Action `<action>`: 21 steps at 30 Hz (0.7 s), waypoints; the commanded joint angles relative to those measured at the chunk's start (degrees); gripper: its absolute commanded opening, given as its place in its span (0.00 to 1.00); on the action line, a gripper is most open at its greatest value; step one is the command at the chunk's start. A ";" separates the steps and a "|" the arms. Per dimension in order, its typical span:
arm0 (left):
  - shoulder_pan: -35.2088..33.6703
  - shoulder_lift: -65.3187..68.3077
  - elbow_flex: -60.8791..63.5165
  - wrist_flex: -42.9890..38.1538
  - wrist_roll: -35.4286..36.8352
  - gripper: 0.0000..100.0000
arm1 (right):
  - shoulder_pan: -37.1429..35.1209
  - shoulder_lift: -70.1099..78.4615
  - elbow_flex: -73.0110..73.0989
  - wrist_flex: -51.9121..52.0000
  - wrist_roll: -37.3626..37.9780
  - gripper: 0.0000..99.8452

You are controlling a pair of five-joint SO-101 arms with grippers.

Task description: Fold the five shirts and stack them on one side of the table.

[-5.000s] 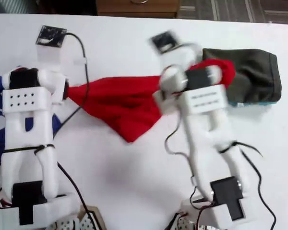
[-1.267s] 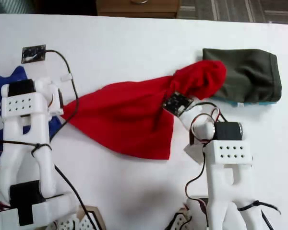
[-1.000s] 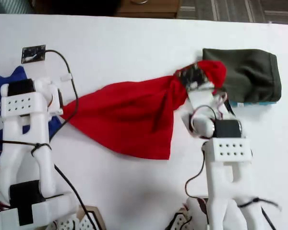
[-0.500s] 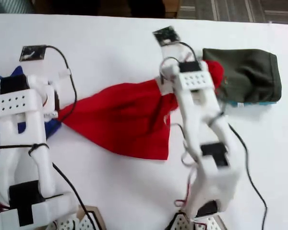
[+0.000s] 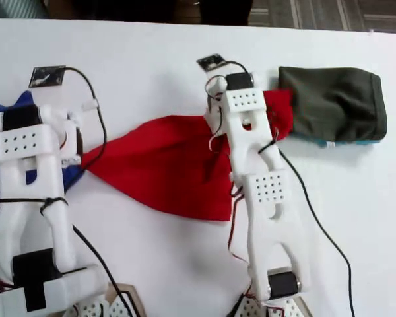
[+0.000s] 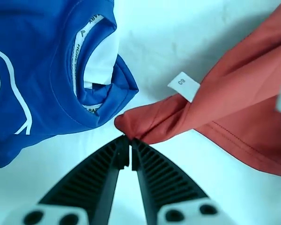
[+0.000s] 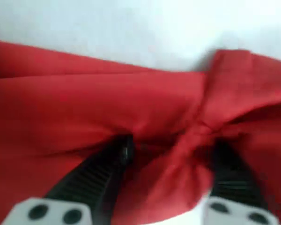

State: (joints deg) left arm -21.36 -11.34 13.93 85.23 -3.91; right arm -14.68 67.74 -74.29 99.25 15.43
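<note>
On table, one red shirt: left tool pinching end, right tool released astride.

- You'll find a white tag sewn at the red shirt's edge, bearing two small dark characters.
- Small dark lettering runs round the neck band inside the blue shirt at the tabletop's left edge.
- Its front carries bold white line marks, but no whole letter you can make out.
- The tiny tag on the green shirt, toward the right edge, is too small to read.
</note>
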 commanded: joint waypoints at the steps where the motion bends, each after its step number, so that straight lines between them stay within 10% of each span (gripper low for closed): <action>1: -0.62 -0.79 -0.57 -0.79 -0.26 0.03 | 1.80 1.27 -8.00 2.07 -0.53 0.02; 10: -0.70 -0.79 -8.22 3.16 -0.26 0.03 | 7.52 -16.66 -3.60 2.33 -0.53 0.02; 21: -0.44 -0.35 -20.97 11.08 -1.41 0.03 | 7.87 -64.40 48.70 1.71 0.00 0.02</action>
State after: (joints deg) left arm -21.36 -11.34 -3.82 94.64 -3.91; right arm -7.30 18.24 -38.33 100.04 15.43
